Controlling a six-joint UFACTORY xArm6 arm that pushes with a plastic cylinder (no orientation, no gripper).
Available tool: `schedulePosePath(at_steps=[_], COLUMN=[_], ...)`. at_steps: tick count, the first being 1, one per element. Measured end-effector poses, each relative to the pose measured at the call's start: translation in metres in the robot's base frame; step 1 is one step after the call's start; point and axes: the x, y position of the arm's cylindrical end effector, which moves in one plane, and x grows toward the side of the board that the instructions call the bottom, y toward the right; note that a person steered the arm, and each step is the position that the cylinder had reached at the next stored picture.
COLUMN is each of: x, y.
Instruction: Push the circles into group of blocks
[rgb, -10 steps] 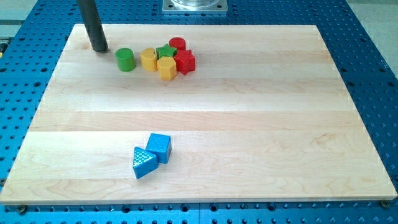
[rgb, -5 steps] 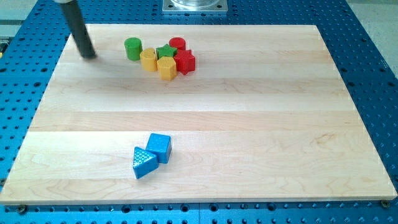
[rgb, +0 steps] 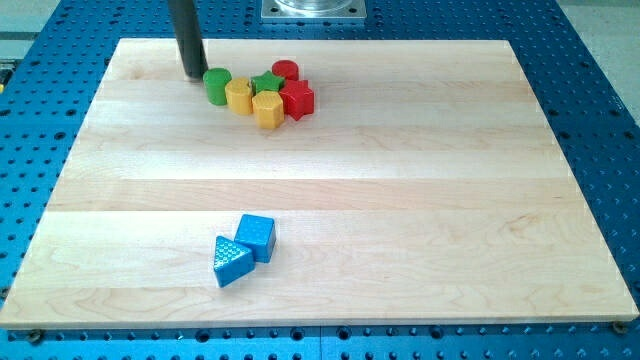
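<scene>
My tip (rgb: 192, 73) is near the view's top left, just left of and above the green circle (rgb: 217, 85). The green circle touches the yellow circle (rgb: 239, 96) at the left edge of a cluster. The cluster also holds a green star (rgb: 265, 82), a red circle (rgb: 285, 71), a red block (rgb: 297, 99) and a yellow block (rgb: 267, 109). All sit close together on the wooden board (rgb: 400, 180).
A blue cube (rgb: 256, 236) and a blue triangle (rgb: 230, 261) lie touching each other near the view's bottom, left of centre. The board lies on a blue perforated table (rgb: 600, 120). A metal mount (rgb: 313, 9) is at the top edge.
My tip moved left, then right and up to beside the green circle. The green circle moved up and right and now touches the yellow circle.
</scene>
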Motion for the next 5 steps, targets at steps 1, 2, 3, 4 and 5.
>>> schedulePosePath(at_steps=[1, 2, 3, 4, 5], x=[0.034, 0.029, 0.007, -0.006, -0.007], y=[-0.006, 0.011, 0.012, 0.015, 0.046])
